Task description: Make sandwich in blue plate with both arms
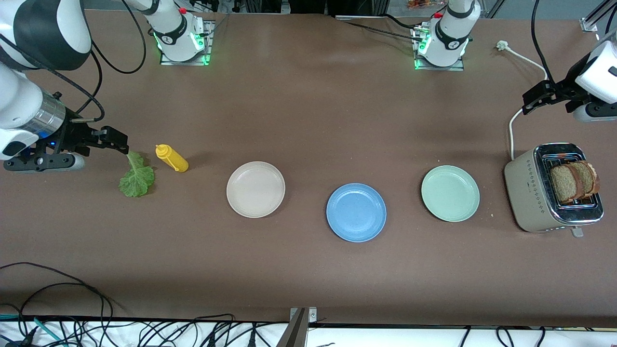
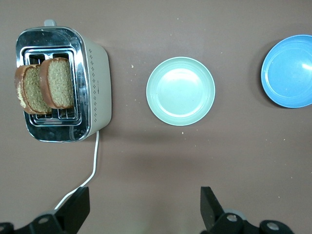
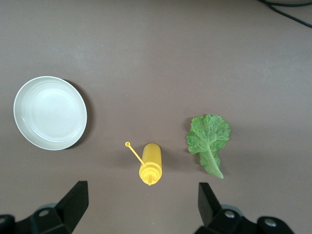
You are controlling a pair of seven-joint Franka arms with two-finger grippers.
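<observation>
We judge bread first: left end effector [image 2: 141,207], spread and empty, hovers near the toaster [image 1: 530,193]; slices [image 2: 46,87] stand upright. Right end effector [image 3: 139,204] waits, spread, above the lettuce [image 3: 208,139].

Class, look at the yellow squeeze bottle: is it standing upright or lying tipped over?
Standing upright. The yellow squeeze bottle stands on its base on the table, its cap up.

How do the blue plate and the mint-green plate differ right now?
Colour: the blue plate is sky blue, the mint-green plate pale green. Position: the blue plate lies nearer the front camera; the mint-green plate sits closer to the toaster, toward the left arm's end. Shared: both are round, shallow, rimmed and hold nothing.
</observation>
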